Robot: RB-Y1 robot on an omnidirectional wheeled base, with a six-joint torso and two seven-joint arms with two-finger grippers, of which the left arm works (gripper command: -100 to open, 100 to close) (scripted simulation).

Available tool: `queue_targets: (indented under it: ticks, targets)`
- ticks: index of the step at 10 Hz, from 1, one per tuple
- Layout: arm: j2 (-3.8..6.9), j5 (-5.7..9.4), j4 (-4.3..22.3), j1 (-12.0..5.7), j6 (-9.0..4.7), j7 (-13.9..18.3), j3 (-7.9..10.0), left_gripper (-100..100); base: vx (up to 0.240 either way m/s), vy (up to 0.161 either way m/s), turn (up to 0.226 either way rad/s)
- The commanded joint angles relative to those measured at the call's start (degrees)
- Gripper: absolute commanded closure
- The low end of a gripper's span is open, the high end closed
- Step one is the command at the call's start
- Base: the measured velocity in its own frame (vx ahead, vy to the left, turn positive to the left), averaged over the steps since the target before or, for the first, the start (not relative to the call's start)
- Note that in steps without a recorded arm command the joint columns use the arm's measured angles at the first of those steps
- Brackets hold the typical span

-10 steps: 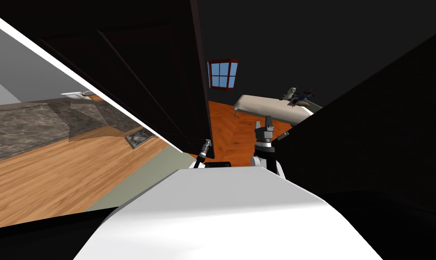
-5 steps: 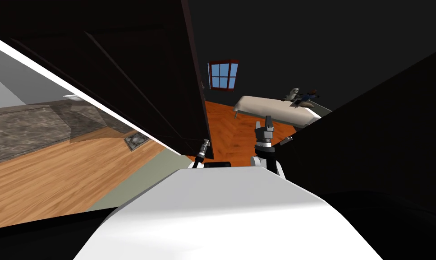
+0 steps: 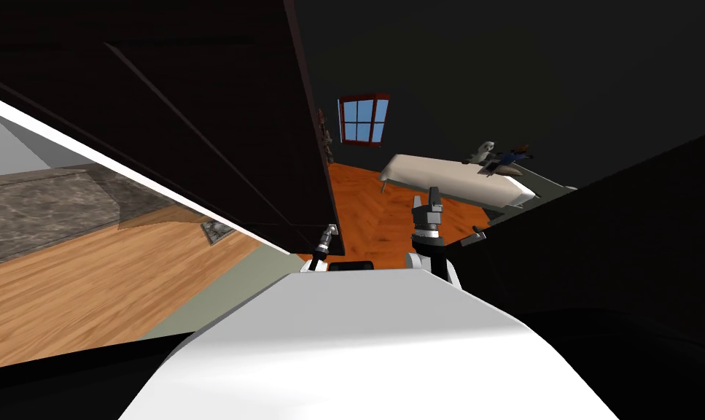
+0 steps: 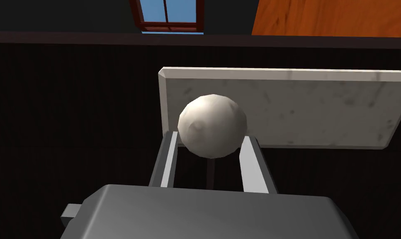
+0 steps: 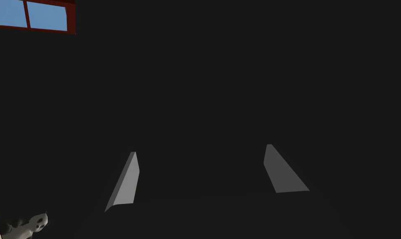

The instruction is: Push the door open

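On dark door (image 4: 71, 124), left gripper (image 4: 209, 139) — clasping knob (image 4: 212, 122)

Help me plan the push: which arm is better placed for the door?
Left. The left end effector grips the door by its round knob; the right end effector hangs open, off it.

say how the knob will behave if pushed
The knob is a smooth-looking ball, so the left gripper, shut on its sides, may slip off. It sits on a plate on the door, so it likely stays stiff and passes the push on.
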Motion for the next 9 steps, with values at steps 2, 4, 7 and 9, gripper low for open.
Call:
queue_targets:
  ticks: [2, 4, 7, 9]
  targets:
    - [0.65, 1.1, 0.08, -0.11, 0.03, -0.78, 2.73, 100, 0.171, -0.074, 0.106]
    - [0.41, 0.96, -0.69, 0.41, 0.46, -0.42, 1.87, -100, -0.111, -0.045, 0.057]
    - [-0.23, 1.28, -1.5, 0.91, 0.76, -0.2, 1.82, -100, -0.237, -0.06, 0.048]
    - [-1.21, 1.52, -2.1, 1.28, 0.99, -0.03, 1.79, -100, -0.233, -0.048, 0.048]
